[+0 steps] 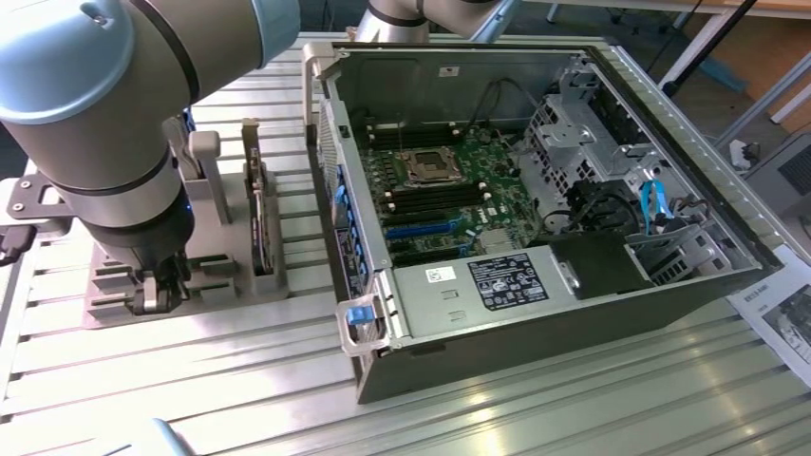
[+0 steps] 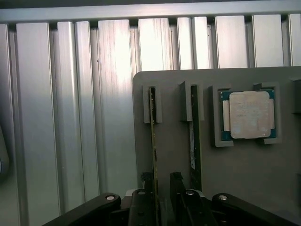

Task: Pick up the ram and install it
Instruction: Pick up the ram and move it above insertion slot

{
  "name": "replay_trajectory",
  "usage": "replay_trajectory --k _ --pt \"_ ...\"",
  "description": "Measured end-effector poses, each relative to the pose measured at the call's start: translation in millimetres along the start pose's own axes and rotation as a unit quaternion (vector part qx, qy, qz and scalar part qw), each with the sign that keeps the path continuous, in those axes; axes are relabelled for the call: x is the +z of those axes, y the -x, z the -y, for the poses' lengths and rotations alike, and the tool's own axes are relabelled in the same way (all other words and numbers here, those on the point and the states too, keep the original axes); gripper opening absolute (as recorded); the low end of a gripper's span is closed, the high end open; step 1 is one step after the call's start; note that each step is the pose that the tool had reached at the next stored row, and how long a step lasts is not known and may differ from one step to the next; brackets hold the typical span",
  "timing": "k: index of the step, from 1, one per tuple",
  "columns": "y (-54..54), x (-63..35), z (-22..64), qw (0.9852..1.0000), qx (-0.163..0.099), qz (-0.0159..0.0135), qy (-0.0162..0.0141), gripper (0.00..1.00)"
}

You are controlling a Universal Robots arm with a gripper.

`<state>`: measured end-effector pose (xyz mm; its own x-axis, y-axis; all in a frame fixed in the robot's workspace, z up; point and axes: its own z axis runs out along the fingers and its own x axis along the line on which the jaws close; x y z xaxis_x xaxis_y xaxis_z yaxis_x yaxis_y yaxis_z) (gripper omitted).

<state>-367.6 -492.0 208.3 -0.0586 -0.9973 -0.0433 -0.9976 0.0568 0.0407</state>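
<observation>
Looks like a robotics lab or assembly workshop: ribbed aluminium-profile tabletop, grey robot arm over its edge at the exterior view's left, ram slotted on edge in a grey parts fixture, opened computer case lying on its side mid-tabletop with motherboard bared, printed sheet at the opposite edge.

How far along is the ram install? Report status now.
Done: the gripper is down at the grey holder, open, straddling the ram. In hand: nothing gripped yet; the ram stands in its slot. Left: lifting it and seating it in the motherboard.
</observation>
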Motion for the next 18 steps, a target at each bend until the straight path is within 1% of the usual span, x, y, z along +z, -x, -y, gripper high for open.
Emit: replay_trajectory --k 11,12,14,18 --pt "0.0 -0.3 0.0 1.0 0.0 0.0 0.0 0.29" --pt "0.0 -0.2 0.0 1.0 0.0 0.0 0.0 0.27" --pt "0.0 -0.3 0.0 1.0 0.0 -0.0001 0.0 0.14" --pt "0.0 -0.3 0.0 1.0 0.0 0.0 0.0 0.12"
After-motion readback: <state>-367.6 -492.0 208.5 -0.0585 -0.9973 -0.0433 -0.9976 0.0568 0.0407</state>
